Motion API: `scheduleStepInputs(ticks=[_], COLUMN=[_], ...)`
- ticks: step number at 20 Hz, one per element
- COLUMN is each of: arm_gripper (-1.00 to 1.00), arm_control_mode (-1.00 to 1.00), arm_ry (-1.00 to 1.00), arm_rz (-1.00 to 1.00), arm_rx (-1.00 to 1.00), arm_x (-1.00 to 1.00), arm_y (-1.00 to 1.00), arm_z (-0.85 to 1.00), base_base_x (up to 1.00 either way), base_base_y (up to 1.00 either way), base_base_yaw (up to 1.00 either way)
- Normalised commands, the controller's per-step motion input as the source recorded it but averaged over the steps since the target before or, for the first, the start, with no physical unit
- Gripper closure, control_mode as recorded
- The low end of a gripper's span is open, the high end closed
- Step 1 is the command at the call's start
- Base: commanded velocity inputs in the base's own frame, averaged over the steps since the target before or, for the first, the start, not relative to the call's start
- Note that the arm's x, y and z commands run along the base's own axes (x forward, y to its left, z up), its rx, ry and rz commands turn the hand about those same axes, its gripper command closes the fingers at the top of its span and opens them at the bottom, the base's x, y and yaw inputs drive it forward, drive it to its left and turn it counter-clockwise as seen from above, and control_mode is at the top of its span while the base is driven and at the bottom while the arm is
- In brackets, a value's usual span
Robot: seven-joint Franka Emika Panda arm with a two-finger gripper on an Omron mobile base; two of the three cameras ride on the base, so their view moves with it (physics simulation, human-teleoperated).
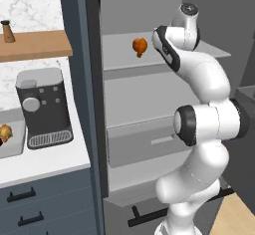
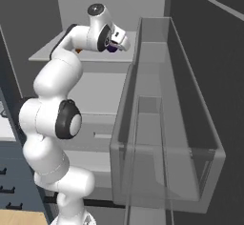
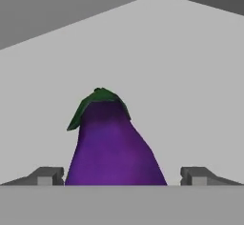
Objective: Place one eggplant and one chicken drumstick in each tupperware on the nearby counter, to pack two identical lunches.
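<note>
Gripper point(image 3: 122, 176): fingers apart, one tip at each side of the eggplant's wide end; a gap shows between each tip and the purple skin, so nothing is clamped.
Fingers point(image 3: 47, 175): small, grey, level with each other at the bottom of the hand view.
Eggplant point(image 3: 112, 148): bright violet, green cap; lies on the fridge shelf between the fingers, wide end toward the hand, cap end pointing away from the tips. In the right base view a bit of purple point(image 2: 112, 48) peeks out just under the hand.
Shelf point(image 3: 190, 76): pale grey, flat, stretching on ahead of the fingers to the fridge's back corner; the eggplant rests on it.
Drumstick point(image 1: 140, 46): orange-brown, on the same shelf, off to the side of the hand and apart from the fingers; in the left base view it sits left of the arm.
Second drumstick point(image 1: 5, 132): orange-brown, far from the fingers, in the tray on the counter, at the left edge of the left base view.
Tupperware point(image 1: 15, 144): light grey tray, partly cut off by the picture edge, beside the coffee machine.
Counter point(image 1: 45, 162): white top over dark drawers, well away from the hand.
Coffee machine point(image 1: 42, 107): dark grey, standing on the counter.
</note>
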Motion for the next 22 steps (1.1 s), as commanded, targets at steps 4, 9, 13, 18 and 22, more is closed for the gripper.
scheduleStepInputs(ticks=[4, 9, 13, 18, 22], arm_gripper=[1.0, 1.0, 1.0, 1.0, 1.0], arm_control_mode=[-1.0, -1.0, -1.0, -1.0, -1.0], arm_ry=[0.0, -0.01, -0.07, -0.01, 0.0], arm_rz=[0.0, 0.0, 0.0, 0.03, 0.07], arm_rx=[-0.02, 0.0, 0.0, 0.0, 0.0], arm_x=[0.16, -0.3, -1.0, -1.0, -1.0], arm_y=[0.0, 0.0, 0.0, 0.08, 0.14], arm_z=[-0.57, -0.32, -0.05, 0.0, 0.0], base_base_x=[0.0, 0.0, 0.0, 0.0, 0.0], base_base_y=[0.0, 0.0, 0.0, 0.0, 0.0], base_base_yaw=[0.0, 0.0, 0.0, 0.0, 0.0])
